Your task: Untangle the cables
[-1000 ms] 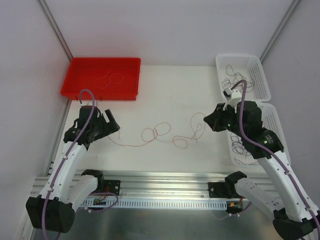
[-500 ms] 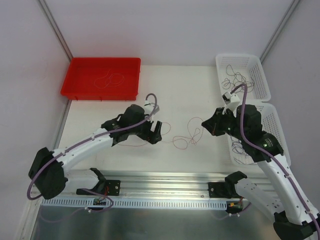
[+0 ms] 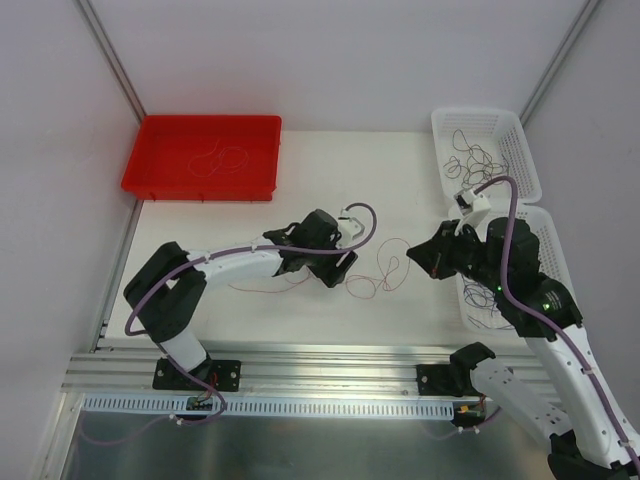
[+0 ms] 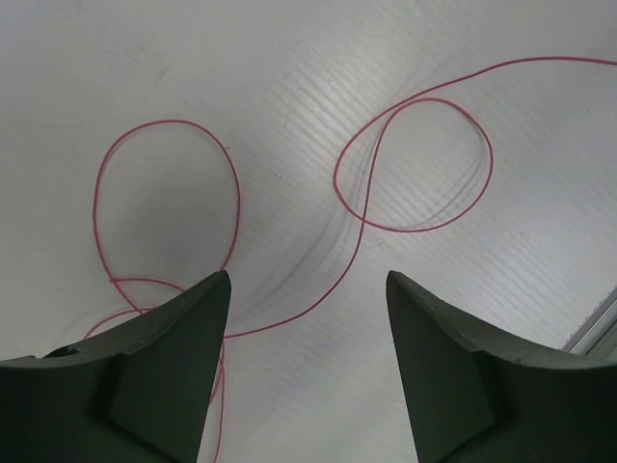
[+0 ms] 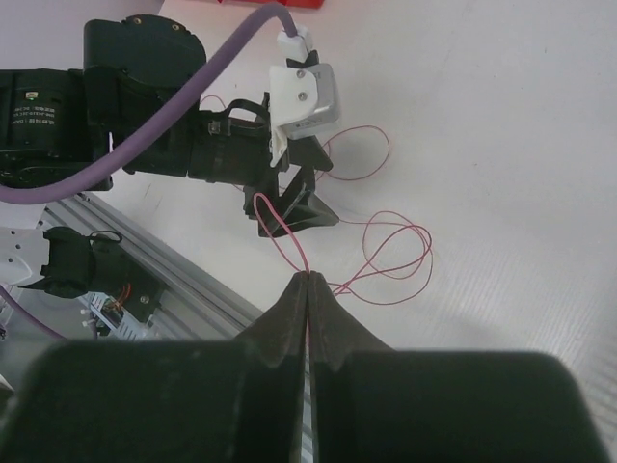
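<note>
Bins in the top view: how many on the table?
3. A red tray sits at the far left. Two white mesh baskets stand along the right edge, one far and one nearer. The nearer one is partly covered by the right arm.

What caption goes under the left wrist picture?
Open left gripper above a thin red looping wire on the white table.

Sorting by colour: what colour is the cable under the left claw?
Red-pink; the cable shows best in left wrist view.

cable (image 3: 378, 272) on table (image 3: 340, 175) centre, tray (image 3: 200, 187) behind left, baskets (image 3: 527, 165) right
</note>
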You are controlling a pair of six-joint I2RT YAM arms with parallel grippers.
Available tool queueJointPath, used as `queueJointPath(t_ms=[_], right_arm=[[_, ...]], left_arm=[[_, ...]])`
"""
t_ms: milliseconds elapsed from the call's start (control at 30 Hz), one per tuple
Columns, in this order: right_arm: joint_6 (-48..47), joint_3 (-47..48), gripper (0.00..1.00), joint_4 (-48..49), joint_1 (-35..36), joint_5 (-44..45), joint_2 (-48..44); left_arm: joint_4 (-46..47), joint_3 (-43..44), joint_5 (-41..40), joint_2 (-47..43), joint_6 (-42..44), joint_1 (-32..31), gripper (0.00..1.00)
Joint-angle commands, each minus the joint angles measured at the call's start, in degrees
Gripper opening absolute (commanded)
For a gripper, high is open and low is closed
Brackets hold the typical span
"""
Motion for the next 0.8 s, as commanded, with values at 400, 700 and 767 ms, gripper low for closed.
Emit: queueJointPath(t_ms=[400,700,767], right_arm=[[-0.6,-3.4,0.01,3.2,0.0,-3.3,1.7],[0.7,-6.1,0.01,7.5,2.6,-5.3,4.2],[0.7,-5.9,0.01,7.6,3.0,-4.6,4.1]], left_arm=[[17.1,-6.2,13.4,-21.4,-14.8,-1.6,0.72],[17.5,-2.9,11.9,-20.0,-17.2,-5.5,0.7],[17.5,-2.2,11.6,-18.4,-18.0,-5.9,0.68]])
